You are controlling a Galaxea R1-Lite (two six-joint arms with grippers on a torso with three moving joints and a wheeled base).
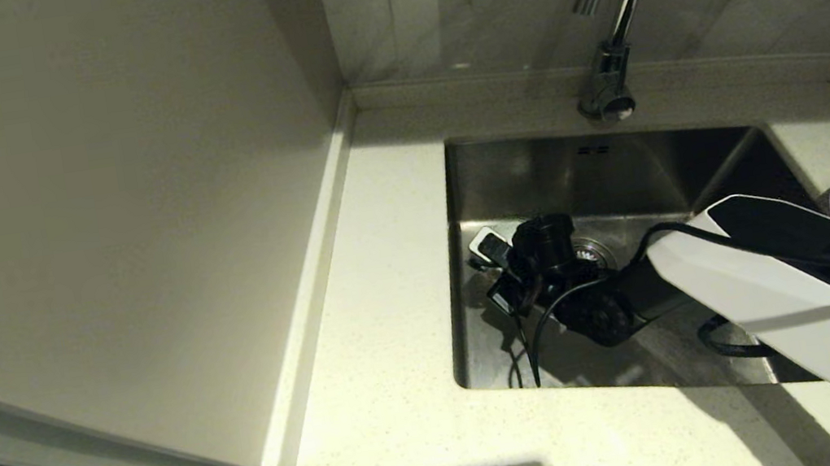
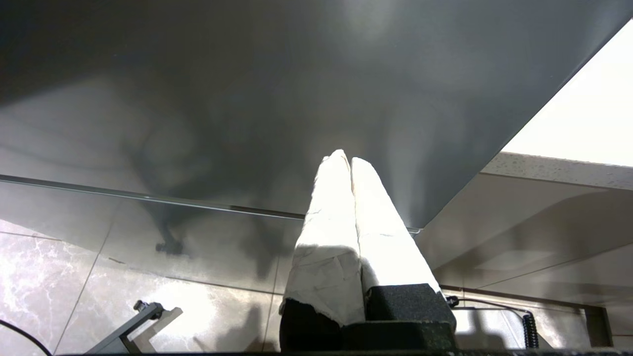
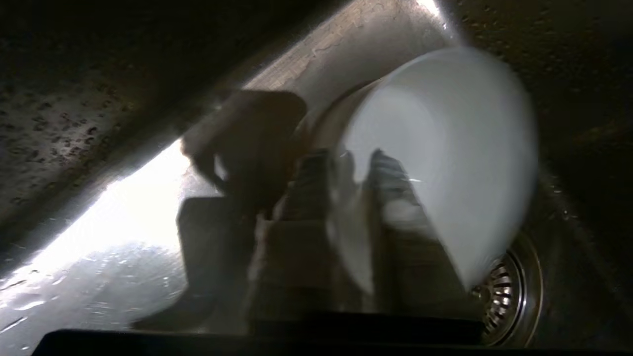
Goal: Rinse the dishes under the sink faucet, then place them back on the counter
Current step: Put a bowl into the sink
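You are opening the right claw (image 3: 356,173) around the white bowl's (image 3: 445,148) rim, low in the sink (image 1: 602,164) beside the drain strainer (image 3: 509,291), where a wet, thin-edged grip is risking slippage; the left claw (image 2: 350,165) is sitting closed, parked.

head: high, down on sink (image 1: 605,180) | right wrist: close, shares drain (image 3: 504,291) | left wrist: faces floor

Right gripper (image 3: 353,168) opening, arm reaching down-forward; left gripper (image 2: 350,163) closed, parked.

End effector (image 3: 353,170) opening around white bowl (image 3: 460,148) — in sink (image 3: 99,267)
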